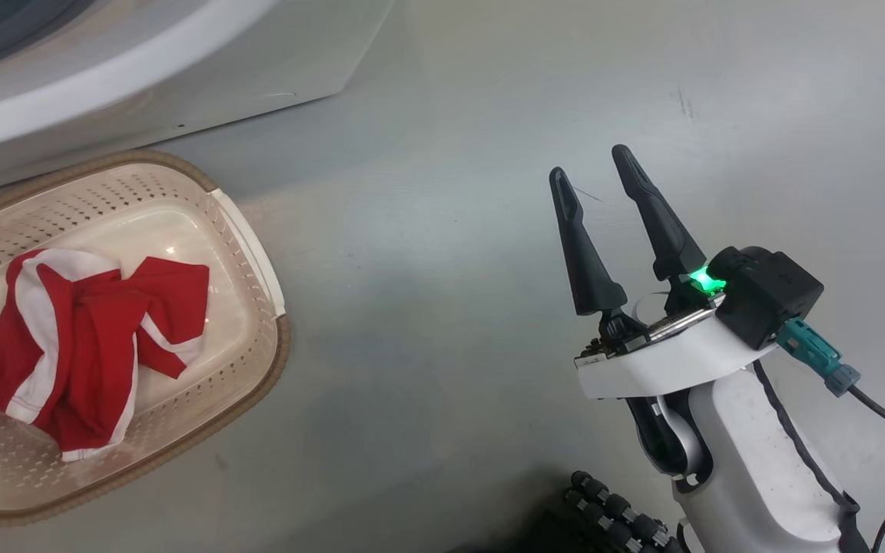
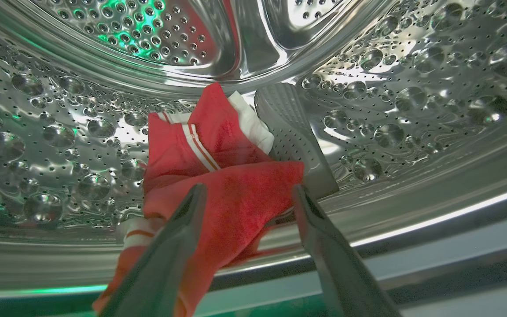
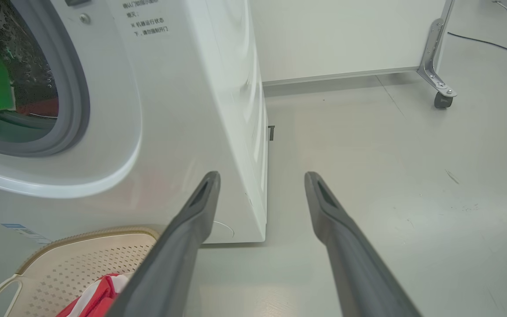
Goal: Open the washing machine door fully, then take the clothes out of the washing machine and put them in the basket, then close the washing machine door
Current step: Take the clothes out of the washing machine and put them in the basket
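My left gripper (image 2: pixel 249 191) is inside the washing machine's steel drum (image 2: pixel 412 88), open, with its two fingers either side of the near fold of red clothes (image 2: pixel 218 145) with white stripes. The jaws are apart and have no grip on the cloth. Another red and white garment (image 1: pixel 81 338) lies in the cream basket (image 1: pixel 250 230) on the floor in front of the white washing machine (image 1: pixel 104 69). My right gripper (image 1: pixel 589 163) hangs open over bare floor to the right of the basket, with nothing in it. The washing machine door is out of view.
A grey drum paddle (image 2: pixel 288 127) rises just right of the clothes in the drum. In the right wrist view the machine's side (image 3: pixel 236 110) stands left of open grey floor, with a castered frame leg (image 3: pixel 442 94) and a cable (image 3: pixel 491 42) far behind. The basket (image 3: pixel 82 259) sits at the machine's foot.
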Robot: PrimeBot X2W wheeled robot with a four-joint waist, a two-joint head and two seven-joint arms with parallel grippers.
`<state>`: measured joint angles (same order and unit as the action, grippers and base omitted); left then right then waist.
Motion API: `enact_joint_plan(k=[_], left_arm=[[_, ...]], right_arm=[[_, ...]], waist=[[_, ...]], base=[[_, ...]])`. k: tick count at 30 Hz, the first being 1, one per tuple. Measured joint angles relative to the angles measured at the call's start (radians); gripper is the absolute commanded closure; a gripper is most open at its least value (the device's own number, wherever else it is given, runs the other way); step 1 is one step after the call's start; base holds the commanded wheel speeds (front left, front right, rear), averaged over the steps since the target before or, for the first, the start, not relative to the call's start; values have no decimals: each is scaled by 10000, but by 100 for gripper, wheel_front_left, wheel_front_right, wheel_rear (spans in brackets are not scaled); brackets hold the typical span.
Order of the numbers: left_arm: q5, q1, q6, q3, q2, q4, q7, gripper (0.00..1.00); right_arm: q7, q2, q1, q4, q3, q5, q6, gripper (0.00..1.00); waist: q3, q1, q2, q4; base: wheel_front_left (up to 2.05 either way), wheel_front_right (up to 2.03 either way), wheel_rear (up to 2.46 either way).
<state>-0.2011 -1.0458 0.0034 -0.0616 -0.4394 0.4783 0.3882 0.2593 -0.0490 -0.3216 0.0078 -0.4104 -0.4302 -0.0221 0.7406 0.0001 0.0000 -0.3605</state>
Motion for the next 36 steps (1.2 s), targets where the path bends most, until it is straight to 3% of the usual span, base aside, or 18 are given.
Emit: enact_joint_plan(k=[9,18,19,20,21,23,31,36], left_arm=[[207,-619,38,35,-439,675,644,0],[550,-944,447,-2,-516,1394,1417,0],[550,-990,447,-10,-516,1463,1501,20],[550,-1027,456,-8,-512,1511,1569,51],[548,-1061,460,-2,-512,1559,1597,75],[548,-1081,512,17,-512,1607,1611,100],[391,-1187,518,67,-378,1728,1413,100],[-4,-1182,441,226,107,1820,775,100]], right_arm=[[0,8,-182,-13,-153,-115,165,0],[0,8,-285,2,-153,-171,253,0],[0,8,-305,2,-155,-171,253,0],[0,8,-335,2,-161,-171,257,0],[0,8,-369,2,-165,-171,263,0],[0,10,-414,19,-188,-171,263,0],[0,8,-446,59,-178,-167,341,0],[0,8,-452,125,-151,-130,347,0]], waist=[[187,0,0,-256],[236,0,0,-278],[238,-1,0,-273],[238,0,0,-266],[236,-1,0,-261],[209,0,0,-258],[177,-1,0,-201],[61,-1,0,-141]], base=[[0,0,0],[0,0,0],[0,0,0],[0,0,0],[0,0,0],[0,0,0],[0,0,0],[0,0,0]])
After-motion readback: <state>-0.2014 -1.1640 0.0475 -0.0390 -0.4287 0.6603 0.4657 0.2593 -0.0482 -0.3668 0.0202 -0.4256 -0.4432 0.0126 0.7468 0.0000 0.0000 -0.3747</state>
